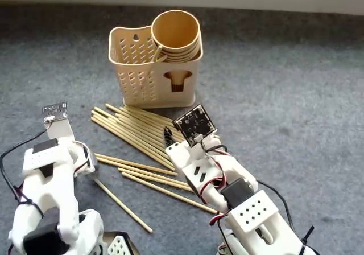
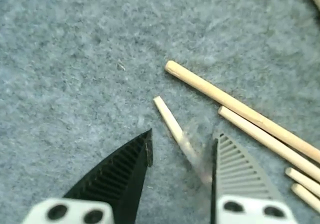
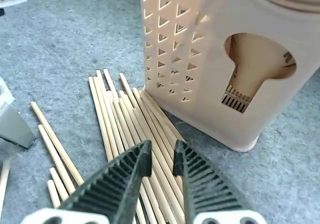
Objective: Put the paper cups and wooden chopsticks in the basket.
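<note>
Nearest the front, the left claw (image 2: pixel 182 140) stands open over the grey, carpet-like surface (image 1: pixel 296 112), its jaws either side of a single chopstick (image 2: pixel 170 121) that lies apart from the rest (in the high view it runs slantwise toward the near edge). Just beyond, a few loose chopsticks (image 1: pixel 145 172) lie fanned between the two arms, some of their ends running under the right arm. The right claw (image 3: pixel 162 151) hovers low over the main bundle of chopsticks (image 3: pixel 125 119), its jaws a narrow gap apart and gripping nothing. The bundle lies flat on the surface, sticks side by side, its far ends at the foot of the basket (image 1: pixel 139 78), whose perforated front wall stands between the claw and the basket's opening. Farthest back, a stack of paper cups (image 1: pixel 176 33) leans in one end of the basket, its rim above the wall and its side showing through the keyhole cut-out (image 3: pixel 257 64).
</note>
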Tool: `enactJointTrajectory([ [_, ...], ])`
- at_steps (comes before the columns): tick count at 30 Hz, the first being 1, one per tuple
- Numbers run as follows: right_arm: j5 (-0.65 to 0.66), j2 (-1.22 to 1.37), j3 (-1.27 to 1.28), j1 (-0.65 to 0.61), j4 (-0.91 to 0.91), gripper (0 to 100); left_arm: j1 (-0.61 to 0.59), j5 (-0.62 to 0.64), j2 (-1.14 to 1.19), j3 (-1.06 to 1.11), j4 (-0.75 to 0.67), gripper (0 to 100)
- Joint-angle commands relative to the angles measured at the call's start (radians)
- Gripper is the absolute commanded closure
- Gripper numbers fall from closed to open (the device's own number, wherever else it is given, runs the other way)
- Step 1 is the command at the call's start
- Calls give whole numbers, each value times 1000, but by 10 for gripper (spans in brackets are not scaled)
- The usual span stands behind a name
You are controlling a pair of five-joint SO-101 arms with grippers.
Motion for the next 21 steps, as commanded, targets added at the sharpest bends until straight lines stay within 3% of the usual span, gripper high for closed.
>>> enactJointTrajectory([
  [1, -8, -16, -7, 8, 5, 911, -4, 8, 42, -50, -20, 891],
  [5, -8, -18, 2, 8, 4, 911, 21, 5, 68, -67, -21, 966],
  [21, -8, -18, 13, 7, 2, 911, 35, 11, 65, -203, 8, 985],
])
